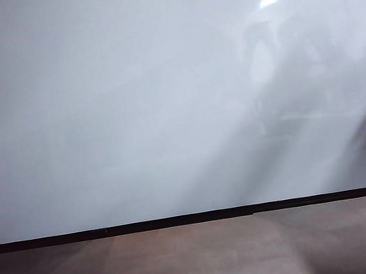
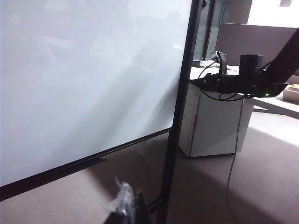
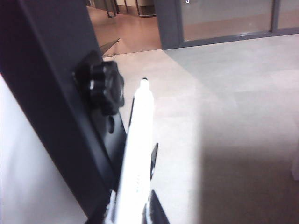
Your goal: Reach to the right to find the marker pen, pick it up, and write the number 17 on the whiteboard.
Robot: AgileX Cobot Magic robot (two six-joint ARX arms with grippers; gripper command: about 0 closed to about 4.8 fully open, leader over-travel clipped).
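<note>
Probably an office: white cabinet [image 2: 215, 119], glass doors [image 3: 224, 18], whiteboard [image 1: 127, 104].

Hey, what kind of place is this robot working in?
Probably an office or lab. A large framed whiteboard stands on the floor, a white drawer cabinet sits beyond it, and glass-panelled doors show past the marker pen in the right gripper.

My right gripper [image 3: 133, 212] holds the white marker pen [image 3: 135, 158] beside the glossy black-framed whiteboard's [image 1: 130, 118] right edge, tip forward.
</note>
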